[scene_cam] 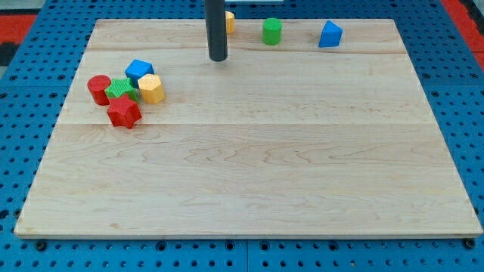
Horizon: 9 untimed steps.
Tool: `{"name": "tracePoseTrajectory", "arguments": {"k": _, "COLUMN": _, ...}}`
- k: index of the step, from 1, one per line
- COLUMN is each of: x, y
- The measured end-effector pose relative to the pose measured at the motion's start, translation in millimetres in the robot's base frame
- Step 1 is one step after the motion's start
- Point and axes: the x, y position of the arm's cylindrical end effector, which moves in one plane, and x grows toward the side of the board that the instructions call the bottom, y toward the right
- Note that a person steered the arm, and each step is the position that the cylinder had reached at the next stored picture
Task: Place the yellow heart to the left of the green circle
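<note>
- Camera view: the yellow heart (229,20) sits near the view's top edge of the counter (249,166), and most of it hides behind the dark rod (216,29), so only a small yellow bit peeks out on the rod's right side (its heart shape is hard to see here).
- My tip (218,58) rests on the wood a little toward the view's bottom from the yellow heart; I cannot tell if the rod touches the block.
- There is no pincer on this arm, only the rod, so nothing is spread or pinching.
- The green circle (271,31) stands just to the view's right of the yellow heart, with a small gap of wood between them.
- The rod comes straight down from the view's top, upright, dark and smooth.
- A blue block (330,35) with a pointed top stands farther right, apart from the green circle.
- On the view's left sits a tight bunch: a red round block (98,89), a green block (121,91), a blue block with corners (139,71), a yellow six-sided block (152,88) and a red star-like block (124,112).
- The counter is pale wood with fine grain, lying on a blue board with holes (23,113).
</note>
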Motion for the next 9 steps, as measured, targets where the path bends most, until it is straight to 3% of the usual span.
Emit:
{"name": "tracePoseTrajectory", "arguments": {"k": 1, "x": -19, "y": 14}}
{"name": "tracePoseTrajectory", "arguments": {"k": 3, "x": -98, "y": 75}}
{"name": "tracePoseTrajectory", "arguments": {"k": 4, "x": -99, "y": 63}}
{"name": "tracePoseTrajectory", "arguments": {"k": 5, "x": -99, "y": 3}}
{"name": "tracePoseTrajectory", "arguments": {"k": 6, "x": -97, "y": -7}}
{"name": "tracePoseTrajectory", "arguments": {"k": 7, "x": -29, "y": -17}}
{"name": "tracePoseTrajectory", "arguments": {"k": 8, "x": -1, "y": -69}}
{"name": "tracePoseTrajectory", "arguments": {"k": 9, "x": -80, "y": -110}}
